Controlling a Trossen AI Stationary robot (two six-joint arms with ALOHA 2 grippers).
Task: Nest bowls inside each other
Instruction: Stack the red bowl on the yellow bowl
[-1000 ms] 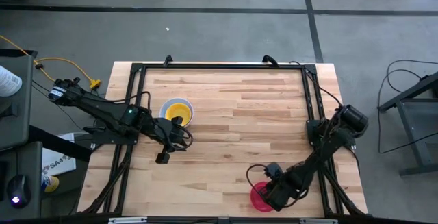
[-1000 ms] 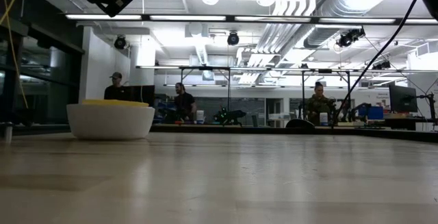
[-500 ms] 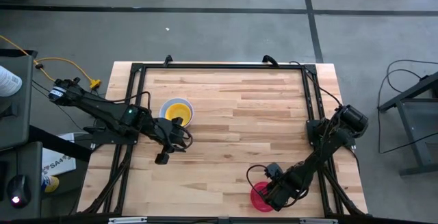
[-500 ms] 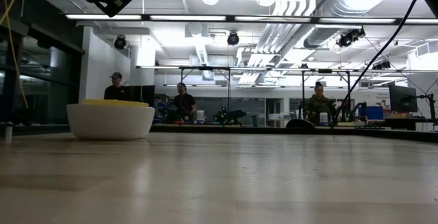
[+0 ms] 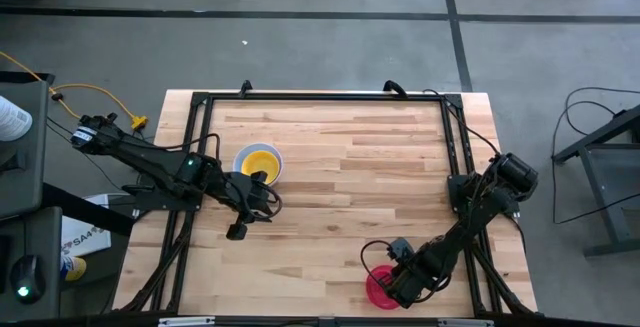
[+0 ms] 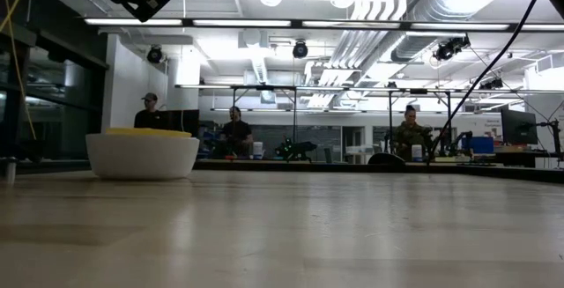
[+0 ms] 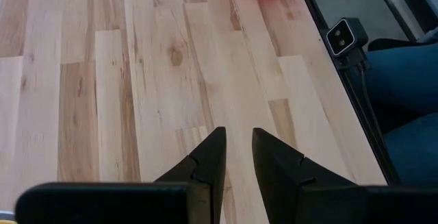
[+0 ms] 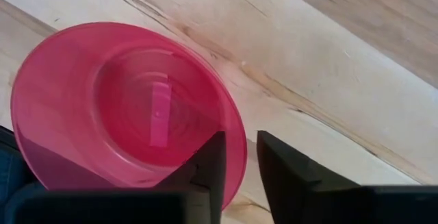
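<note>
Nothing visibly moves since earlier; right claw (image 8: pixel 239 157) is closing on rim of round red-pink plastic bowl (image 8: pixel 123 107) at near tabletop (image 5: pixel 340 197) edge; left claw (image 7: pixel 236 157) slightly parted, empty, beside yellow-in-white nested bowls (image 5: pixel 259 161).

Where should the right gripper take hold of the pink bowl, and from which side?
Grip the pink bowl by its thin rim, coming from above: it sits upright and open on the table, so one finger goes inside and one outside. The right gripper already straddles the rim nearest it, so that spot looks workable.
</note>
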